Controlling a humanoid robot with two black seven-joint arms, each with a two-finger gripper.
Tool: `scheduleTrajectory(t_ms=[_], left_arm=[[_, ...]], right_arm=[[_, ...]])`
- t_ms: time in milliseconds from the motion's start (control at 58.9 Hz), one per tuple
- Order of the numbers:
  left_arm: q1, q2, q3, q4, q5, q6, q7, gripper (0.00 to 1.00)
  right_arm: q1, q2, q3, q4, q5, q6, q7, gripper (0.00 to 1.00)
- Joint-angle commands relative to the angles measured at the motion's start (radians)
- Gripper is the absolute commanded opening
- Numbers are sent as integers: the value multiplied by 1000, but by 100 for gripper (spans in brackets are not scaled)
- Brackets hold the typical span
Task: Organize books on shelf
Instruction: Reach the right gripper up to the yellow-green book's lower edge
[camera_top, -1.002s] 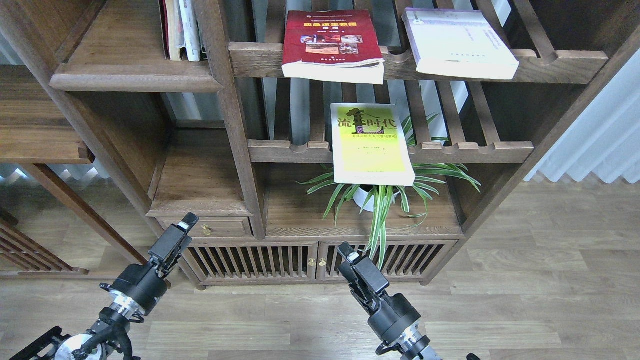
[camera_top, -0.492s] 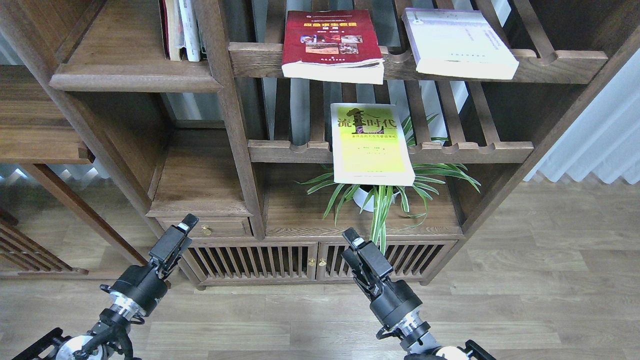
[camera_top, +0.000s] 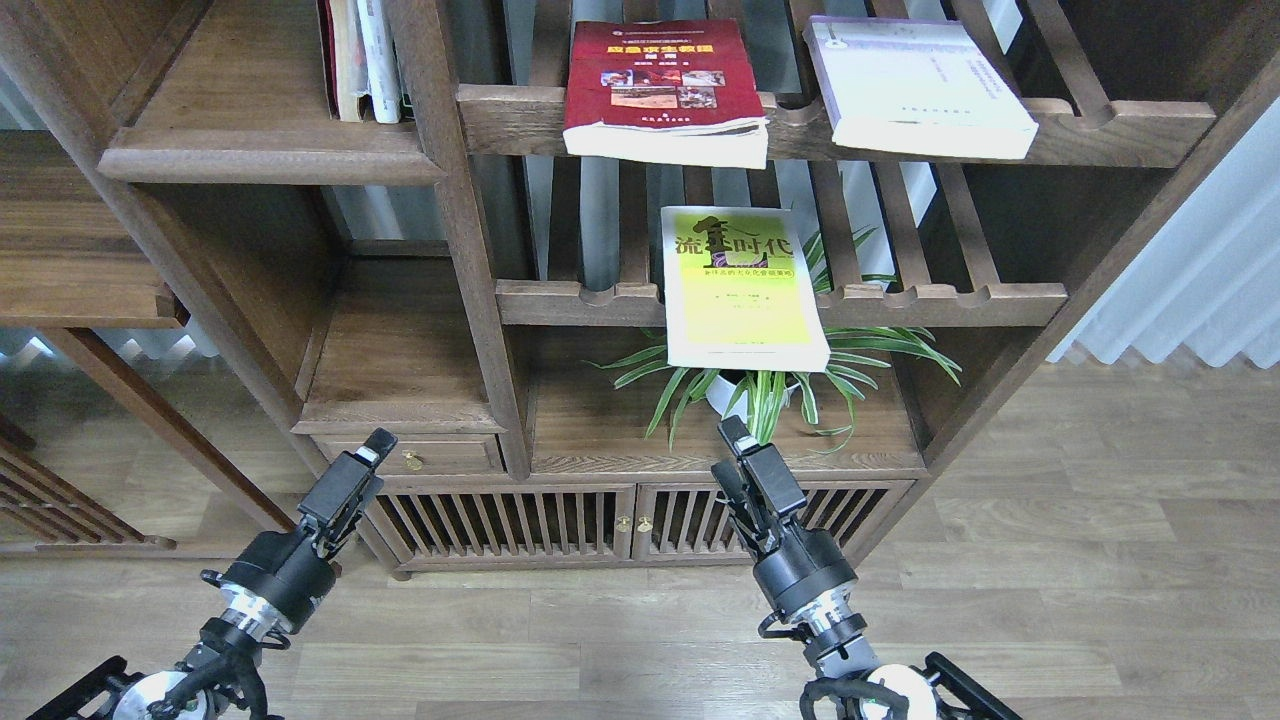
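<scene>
The yellow-green book (camera_top: 742, 290) lies flat on the lower slatted rack and overhangs its front rail. The dark red book (camera_top: 660, 85) and the pale lavender-white book (camera_top: 915, 85) lie flat on the upper slatted rack. The solid shelf board (camera_top: 270, 160) is at the upper left, with a few books (camera_top: 362, 60) standing at its right end. My right gripper (camera_top: 735, 440) is raised below the yellow-green book and holds nothing. My left gripper (camera_top: 372, 447) is low by the small drawer and holds nothing. Both are seen side-on, so I cannot tell their fingers apart.
A potted spider plant (camera_top: 760, 395) stands on the board under the yellow-green book, just beyond my right gripper. A small drawer with a brass knob (camera_top: 412, 460) and slatted cabinet doors (camera_top: 560, 520) are below. A thick upright post (camera_top: 470, 250) divides the bookcase.
My right gripper has moved forward and right, toward the plant and the yellow-green book. The left arm and the books have not moved.
</scene>
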Motion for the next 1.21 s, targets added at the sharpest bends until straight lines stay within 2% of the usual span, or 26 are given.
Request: scheduleTrajectory(t_ms=[0, 357, 696, 985, 1070, 1188], left_arm=[[-1, 0, 1, 2, 0, 0, 0, 100], [-6, 0, 3, 15, 0, 0, 0, 100], [-4, 4, -2, 18, 0, 0, 0, 100], [-4, 4, -2, 21, 0, 0, 0, 100], [-4, 4, -2, 24, 0, 0, 0, 100], [-4, 3, -2, 24, 0, 0, 0, 100]], right_arm=[[16, 0, -23, -2, 24, 0, 25, 99], [165, 0, -31, -118, 38, 0, 28, 99], [251, 0, -37, -158, 109, -99, 28, 99], [326, 0, -3, -227, 145, -110, 28, 99], [335, 0, 9, -238, 145, -128, 28, 99], [347, 0, 26, -242, 145, -212, 28, 97]])
